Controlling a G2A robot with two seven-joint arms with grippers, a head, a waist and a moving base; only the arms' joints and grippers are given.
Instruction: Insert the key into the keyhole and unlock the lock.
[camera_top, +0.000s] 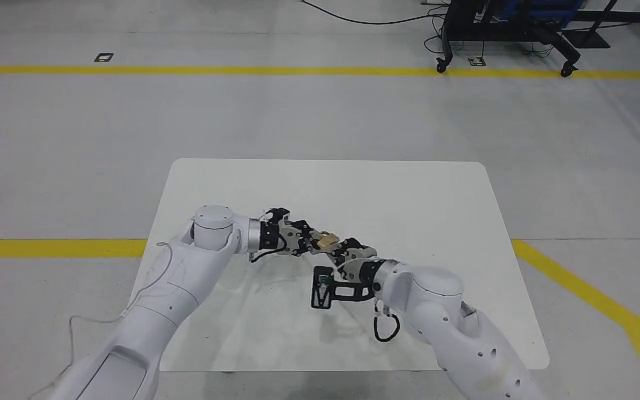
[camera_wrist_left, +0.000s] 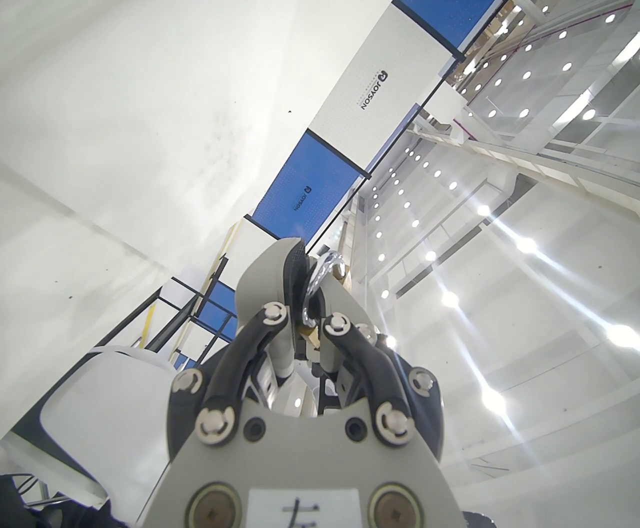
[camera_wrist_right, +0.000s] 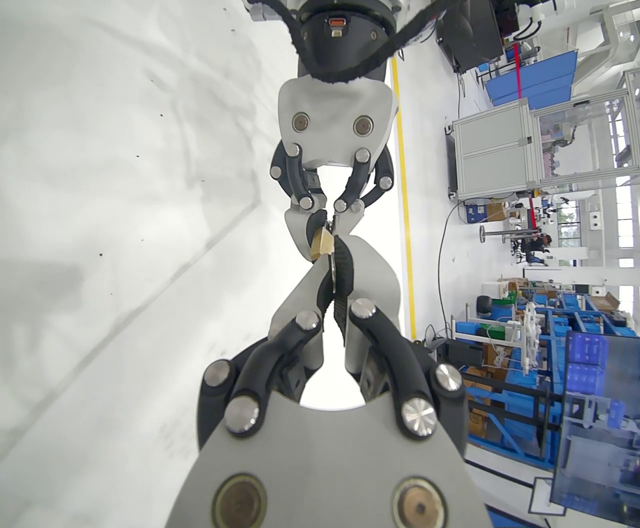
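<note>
Your left tool (camera_wrist_right: 323, 226) is clenched on the lock (camera_wrist_right: 321, 245) above the bench (camera_top: 450, 200), and the right tool (camera_wrist_right: 334, 260) is pinching the key (camera_wrist_right: 331, 275) against it — line it up with the keyhole, push straight, then twist gently.

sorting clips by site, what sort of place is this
Probably a factory-style lab or workshop hall: a yellow floor line, an aluminium-framed cabinet and racks of blue bins.
</note>
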